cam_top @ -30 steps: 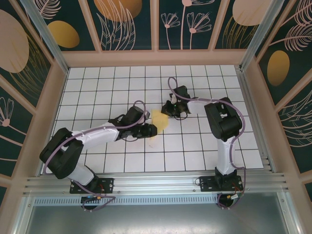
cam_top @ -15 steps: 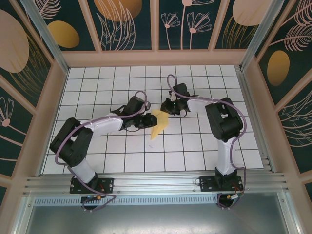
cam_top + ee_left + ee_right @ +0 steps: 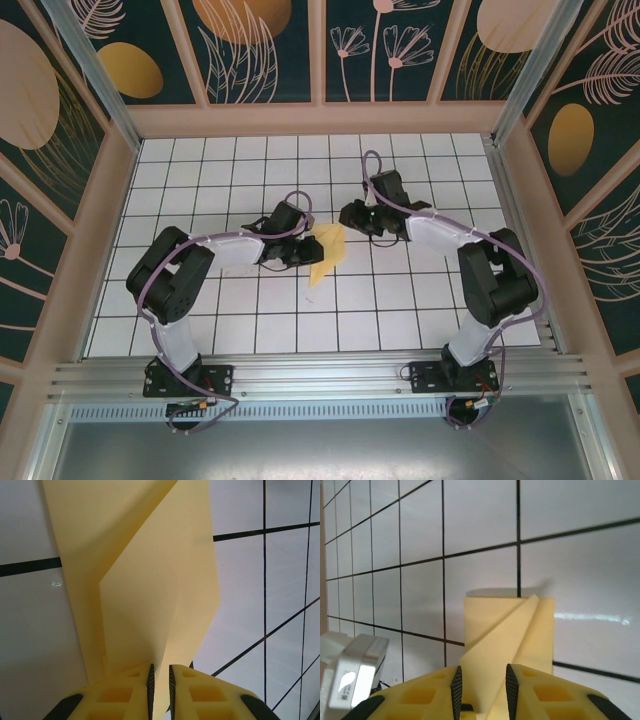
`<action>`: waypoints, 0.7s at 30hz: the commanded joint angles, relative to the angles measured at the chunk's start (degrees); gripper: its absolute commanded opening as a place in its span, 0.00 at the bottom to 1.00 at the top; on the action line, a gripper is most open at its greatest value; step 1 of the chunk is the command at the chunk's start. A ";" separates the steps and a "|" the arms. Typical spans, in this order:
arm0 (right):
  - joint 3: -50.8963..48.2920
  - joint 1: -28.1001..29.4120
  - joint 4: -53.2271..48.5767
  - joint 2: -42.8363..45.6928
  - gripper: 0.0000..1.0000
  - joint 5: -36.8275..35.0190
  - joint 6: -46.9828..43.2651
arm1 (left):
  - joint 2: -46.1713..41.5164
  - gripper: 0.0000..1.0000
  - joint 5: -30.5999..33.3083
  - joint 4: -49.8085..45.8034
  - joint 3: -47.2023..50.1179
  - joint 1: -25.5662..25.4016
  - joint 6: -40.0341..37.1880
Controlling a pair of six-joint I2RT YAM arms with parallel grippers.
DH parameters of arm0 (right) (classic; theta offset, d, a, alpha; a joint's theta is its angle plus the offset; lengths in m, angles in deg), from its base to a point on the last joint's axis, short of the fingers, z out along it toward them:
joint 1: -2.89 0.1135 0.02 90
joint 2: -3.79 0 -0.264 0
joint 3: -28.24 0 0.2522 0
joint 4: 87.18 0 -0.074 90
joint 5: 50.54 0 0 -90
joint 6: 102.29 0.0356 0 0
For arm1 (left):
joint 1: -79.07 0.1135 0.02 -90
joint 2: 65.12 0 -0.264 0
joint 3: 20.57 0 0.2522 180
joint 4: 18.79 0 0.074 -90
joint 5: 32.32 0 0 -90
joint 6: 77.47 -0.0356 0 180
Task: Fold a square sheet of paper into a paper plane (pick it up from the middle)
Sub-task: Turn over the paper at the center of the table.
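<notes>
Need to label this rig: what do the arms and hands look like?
The left arm and right arm have white links, black joints and looped purple cables. The left hand and right hand have yellow, pocketed fingers with dark inner edges.

paper plane [image 3: 155,575]: thin yellow paper, matt, crisp creases | left gripper [image 3: 160,672], right gripper [image 3: 481,675]: yellow moulded plastic, matt, dark ribbed inner faces | table [image 3: 400,310]: white tiles, glossy, glare streaks | rail [image 3: 320,377] at table's near edge: bare metal, satin | frame [image 3: 320,120] around table: pale wood look, matt
</notes>
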 commanded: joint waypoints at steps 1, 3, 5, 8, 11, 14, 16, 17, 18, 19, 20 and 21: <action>-4.87 1.22 0.68 2.15 0.34 -1.44 3.13 | 0.81 0.18 -1.16 2.20 0.49 0.12 -1.53; -7.17 1.99 1.72 2.49 0.36 -1.25 4.36 | 1.13 0.18 -1.86 2.75 0.50 0.12 -1.57; -8.74 2.66 3.04 2.28 0.37 -0.96 5.68 | 1.55 0.17 -2.35 2.83 0.51 0.13 -1.59; -10.50 3.31 4.95 1.88 0.37 -0.72 7.39 | 1.81 0.15 -2.49 3.02 2.17 0.11 -1.69; -11.27 3.49 6.57 0.98 0.38 -0.19 8.58 | 1.86 0.14 -1.32 1.85 2.44 0.07 -1.92; -11.15 3.57 6.97 0.01 0.38 0.05 8.98 | 1.91 0.14 -0.62 1.56 2.92 0.06 -1.97; -10.91 3.58 7.53 -0.70 0.38 0.57 9.16 | 1.99 0.14 -1.19 2.01 3.31 0.09 -1.94; -10.66 3.57 7.52 -1.12 0.38 0.68 9.26 | 2.00 0.14 -1.58 2.45 3.40 0.11 -1.85; -10.55 3.58 7.60 -1.45 0.38 0.84 9.41 | 2.07 0.14 -2.00 2.74 3.47 0.08 -1.87; -10.50 3.58 7.82 -1.86 0.38 0.85 9.62 | 2.25 0.14 -2.41 2.92 3.41 0.09 -1.85; -10.42 3.58 7.93 -2.18 0.38 0.85 9.83 | 2.34 0.14 -2.70 3.04 3.48 0.09 -1.84; -10.41 3.54 8.11 -2.45 0.38 0.87 10.10 | 2.39 0.14 -2.99 3.19 3.41 0.13 -1.80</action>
